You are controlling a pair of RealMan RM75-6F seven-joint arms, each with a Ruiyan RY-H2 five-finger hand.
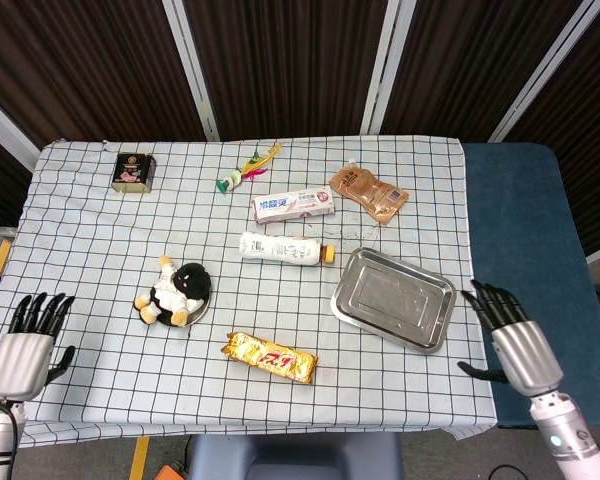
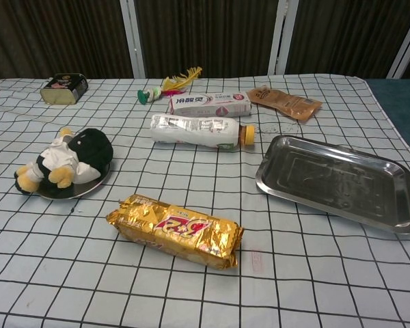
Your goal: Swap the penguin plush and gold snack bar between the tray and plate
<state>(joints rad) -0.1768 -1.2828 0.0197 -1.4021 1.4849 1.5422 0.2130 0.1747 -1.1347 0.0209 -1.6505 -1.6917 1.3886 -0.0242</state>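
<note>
The penguin plush (image 1: pixel 173 294) (image 2: pixel 67 158) lies on its side on the small round plate (image 1: pixel 196 309) (image 2: pixel 89 184), left of centre. On the cloth in front of the plate and tray lies the gold snack bar (image 1: pixel 271 357) (image 2: pixel 175 229). The metal tray (image 1: pixel 392 299) (image 2: pixel 337 181) holds nothing. My left hand (image 1: pixel 25 343) hangs open at the table's front left corner, well clear of the plush. At the front right edge, near the tray, my right hand (image 1: pixel 514 337) is open too. Neither hand shows in the chest view.
A lying bottle (image 1: pixel 284 248) and a toothpaste box (image 1: pixel 294 205) are behind the tray and plate. A brown pouch (image 1: pixel 368 193), a feather toy (image 1: pixel 246 169) and a small tin (image 1: pixel 133 171) lie toward the back.
</note>
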